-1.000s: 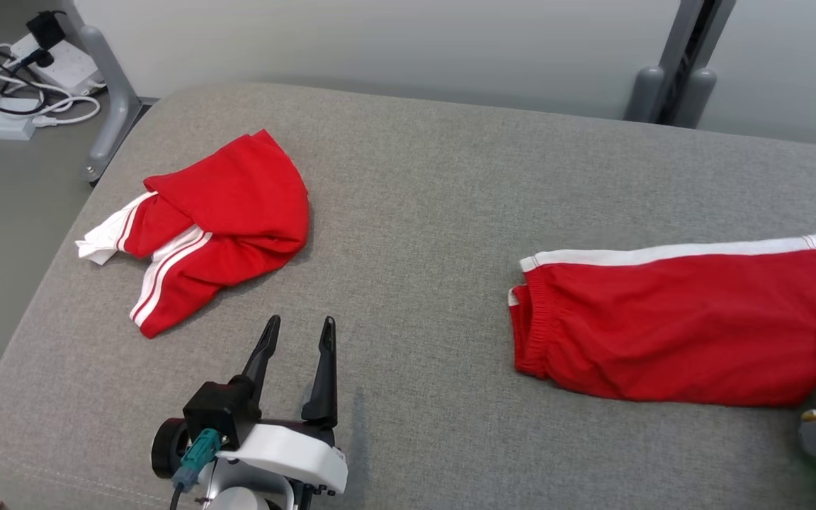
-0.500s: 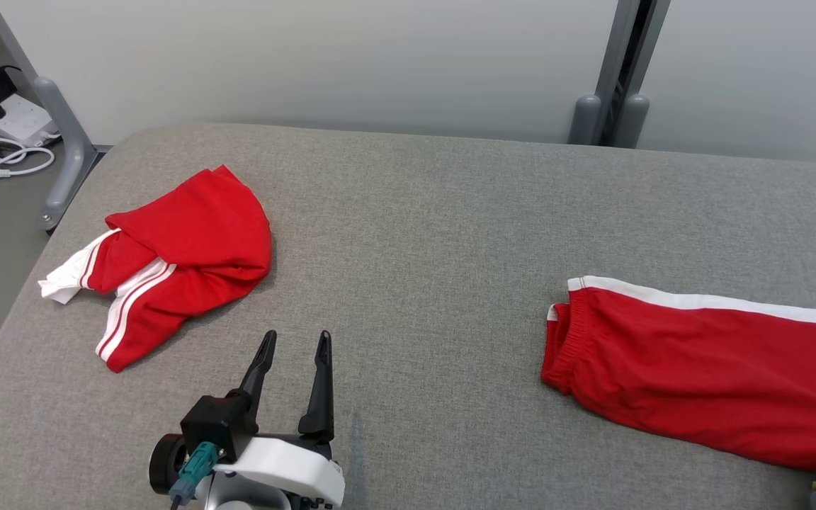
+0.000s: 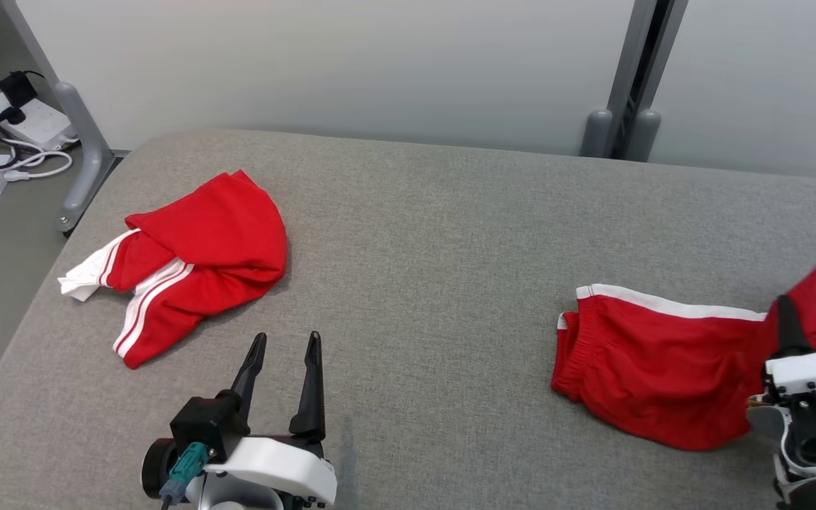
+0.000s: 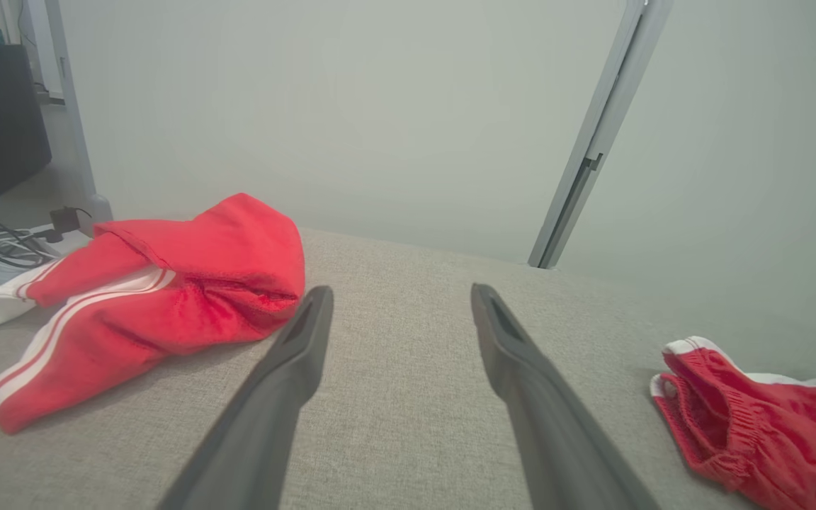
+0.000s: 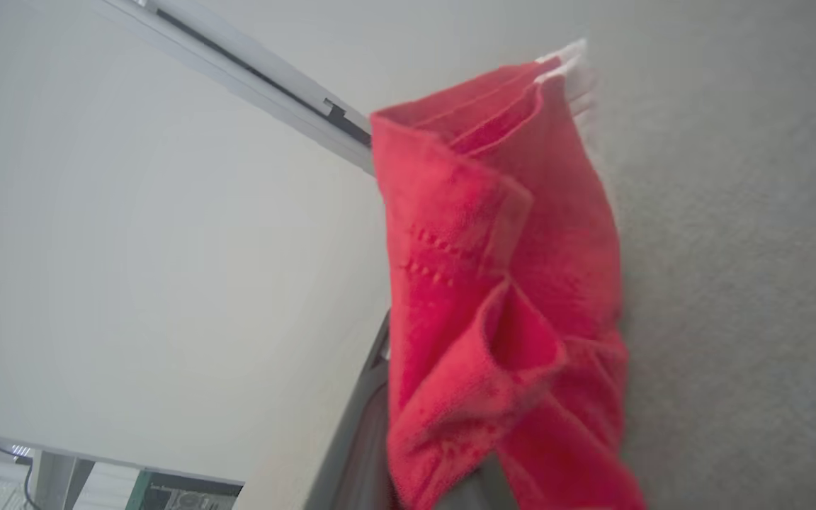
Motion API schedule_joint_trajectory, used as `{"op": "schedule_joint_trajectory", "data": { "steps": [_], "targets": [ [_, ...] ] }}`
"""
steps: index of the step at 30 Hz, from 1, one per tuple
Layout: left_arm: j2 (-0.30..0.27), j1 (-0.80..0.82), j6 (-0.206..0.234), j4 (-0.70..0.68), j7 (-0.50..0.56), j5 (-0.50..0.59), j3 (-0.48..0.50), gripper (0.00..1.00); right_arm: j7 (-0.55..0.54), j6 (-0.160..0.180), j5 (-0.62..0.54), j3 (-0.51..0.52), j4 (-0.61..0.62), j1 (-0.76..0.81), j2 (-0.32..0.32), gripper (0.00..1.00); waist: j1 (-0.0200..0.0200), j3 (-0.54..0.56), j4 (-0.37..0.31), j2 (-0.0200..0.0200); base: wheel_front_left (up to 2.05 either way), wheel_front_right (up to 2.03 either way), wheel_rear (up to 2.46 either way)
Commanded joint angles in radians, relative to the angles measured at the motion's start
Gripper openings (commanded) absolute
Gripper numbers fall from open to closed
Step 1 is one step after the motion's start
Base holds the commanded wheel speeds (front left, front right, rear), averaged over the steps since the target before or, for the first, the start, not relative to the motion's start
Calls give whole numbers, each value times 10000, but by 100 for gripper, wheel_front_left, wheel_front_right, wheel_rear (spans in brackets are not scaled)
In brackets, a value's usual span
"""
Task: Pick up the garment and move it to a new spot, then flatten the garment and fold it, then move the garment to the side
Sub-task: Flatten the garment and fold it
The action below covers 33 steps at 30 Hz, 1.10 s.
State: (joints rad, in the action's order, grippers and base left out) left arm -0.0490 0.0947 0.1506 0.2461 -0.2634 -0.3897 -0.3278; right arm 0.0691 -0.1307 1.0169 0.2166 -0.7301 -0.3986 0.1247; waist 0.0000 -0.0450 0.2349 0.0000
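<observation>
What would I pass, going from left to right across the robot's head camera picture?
Power strip with cables on the floor → crumpled red garment → left gripper, open → red shorts, their right end held up by the right gripper.

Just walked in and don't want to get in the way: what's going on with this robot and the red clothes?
The right pincer is shut on one end of the red shorts, holding that end raised off the gray cushion while the waistband end lies on it. The left pincer is open and empty, hovering above the cushion near a crumpled red garment with white stripes, which nothing touches.
</observation>
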Motion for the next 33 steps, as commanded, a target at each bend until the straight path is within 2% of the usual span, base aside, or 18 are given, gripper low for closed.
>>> {"op": "schedule_joint_trajectory", "data": {
  "steps": [1,5,9,17,27,28,29,33],
  "targets": [
    [-37,-73,12,22,-18,-79,46,100,-133,-1,-77,-361,534,260,-136,0,0,74,116,0,0,0,0],
    [-36,-137,21,-47,-18,-357,209,100,-456,-1,-417,-1628,1620,791,-407,0,0,139,360,0,0,0,0],
    [-39,-28,-12,-101,-18,-343,254,100,-759,-1,-507,-2431,1898,1152,-552,0,0,128,542,0,0,0,0],
    [-32,-59,-45,-95,-18,-338,358,100,-951,-1,-749,-3429,1811,1487,-666,0,0,66,708,0,0,0,0],
    [-36,-113,-6,-20,-18,-384,371,100,-1076,-1,-706,-3767,1550,1667,-700,0,0,141,733,0,0,0,0],
    [-36,-129,1,-19,-18,-386,382,100,-1123,-1,-742,-3833,1576,1688,-699,34,0,155,725,0,0,0,0],
    [-36,-143,2,-13,-18,-391,386,100,-1123,-1,-811,-3930,1641,1696,-698,100,0,172,722,0,0,0,0],
    [-36,-235,-42,35,-18,-385,400,100,-1090,-1,-970,-4088,1853,1881,-696,100,0,280,698,0,0,0,0]
  ]
}}
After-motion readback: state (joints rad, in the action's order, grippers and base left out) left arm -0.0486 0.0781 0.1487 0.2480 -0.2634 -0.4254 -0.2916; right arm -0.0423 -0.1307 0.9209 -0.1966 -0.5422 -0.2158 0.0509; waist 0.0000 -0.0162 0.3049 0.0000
